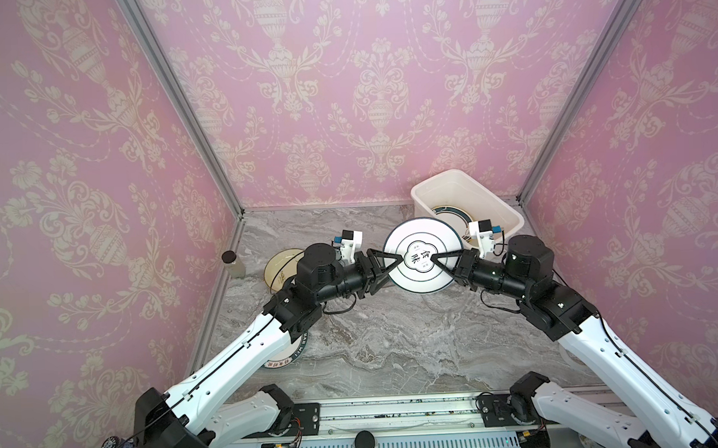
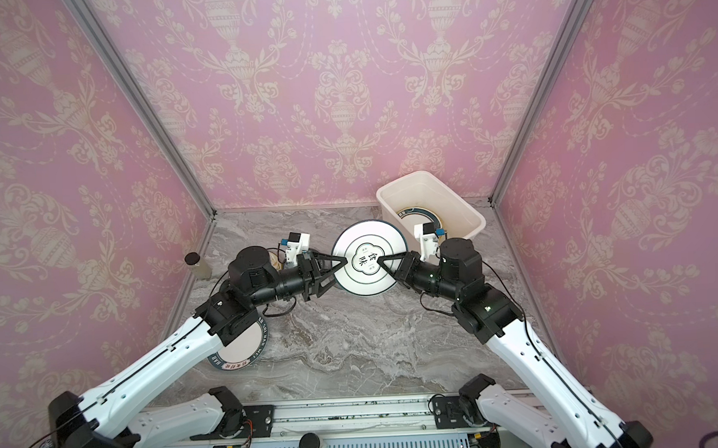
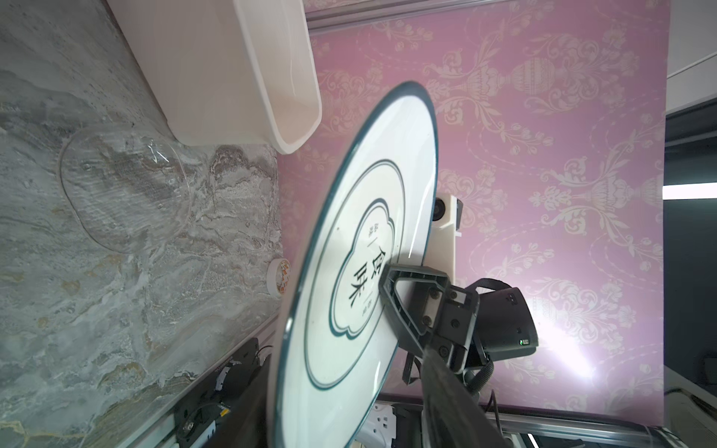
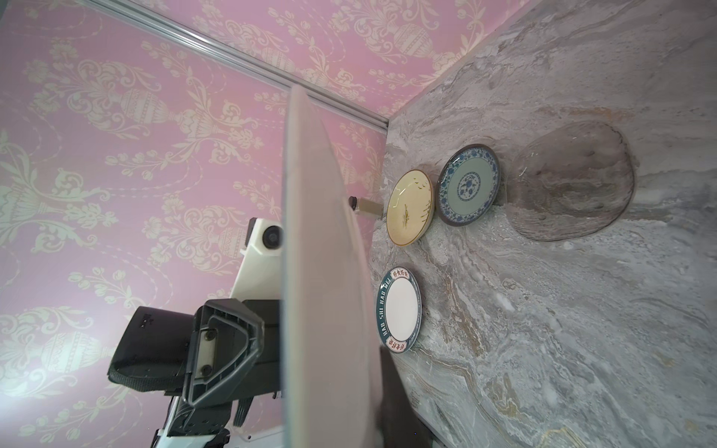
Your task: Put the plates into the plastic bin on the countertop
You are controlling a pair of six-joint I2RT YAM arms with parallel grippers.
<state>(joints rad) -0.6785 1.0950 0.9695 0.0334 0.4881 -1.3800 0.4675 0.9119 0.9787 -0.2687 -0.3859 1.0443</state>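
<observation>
held plate [image 1: 416, 241]: white, dark rim, characters in the middle. Lifted clear of the countertop [image 1: 395, 340], near the centre in the top right view and right of centre in the top left one, face turned up toward the camera.
right gripper [image 1: 434, 260]: clamped on the plate's right-hand rim. In the left wrist view I can see it pressing on the printed face.
left gripper [image 1: 388, 269]: jaws spread, straddling the left-hand rim. I see no grip there.
why: I read this as a handover. The loose plates sit on the left of the frame and the bin on the right, so left feeds and right drops.
plastic bin [image 1: 468, 189]: upper right of the counter, by the back corner, open top, just behind the right wrist.
bin contents: one banded plate [image 1: 459, 215] low against the near wall. I can't tell its tilt, or whether anything is under it.
on the counter: yellow plate [image 4: 410, 207], blue floral plate [image 4: 468, 185], lettered-rim plate [image 4: 399, 310] and smoky glass plate [image 4: 570, 182], all flat. A clear glass plate [image 3: 128, 190] lies just beside the bin wall; it may be the same as the smoky one.
clutter: tape roll [image 3: 279, 277], bottle [image 1: 231, 264].
risk: one-sided rim grip, so the plate could sag or swing on the way to the bin.
</observation>
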